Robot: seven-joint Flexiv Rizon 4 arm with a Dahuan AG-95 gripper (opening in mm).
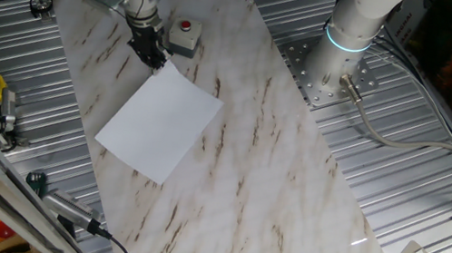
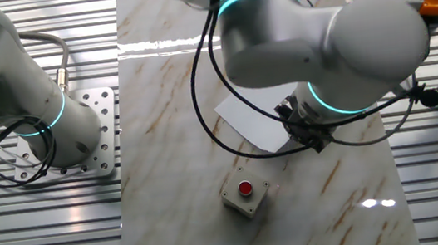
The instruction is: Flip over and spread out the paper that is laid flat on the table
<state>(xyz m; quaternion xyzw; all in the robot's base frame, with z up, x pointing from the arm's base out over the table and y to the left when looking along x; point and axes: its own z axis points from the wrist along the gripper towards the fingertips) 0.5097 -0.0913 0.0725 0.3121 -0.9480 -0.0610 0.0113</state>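
My fingers (image 1: pixel 154 57) hang low over the table (image 1: pixel 287 201), right at the corner of the paper (image 1: pixel 162 123) that points toward the small grey box with the red button (image 1: pixel 184 35). In the one fixed view their dark tips meet that corner or sit just above it; I cannot tell whether they actually pinch the sheet. They look drawn close together, with no clear gap showing, but the tips are small and dark, so how far open they are I cannot say.

The paper lies on the marble-look top with its corner at my fingers raised, turned at an angle to the table's long edges, in the half of the table nearer my wrist. Its far corner comes close to the long edge that borders the ribbed metal panel (image 1: pixel 1 43) on that side, but the whole sheet stays over the table.

From the other fixed view, my own bulky wrist covers most of the sheet; only a white strip of paper (image 2: pixel 248 123) shows beside it, and my fingers (image 2: pixel 309 138) are hidden in shadow under the wrist. The button box (image 2: pixel 244 193) stands on the table just beside me, apart from the paper.

A second arm's base (image 1: pixel 351 37) stands on a bolted plate beyond the opposite long edge.
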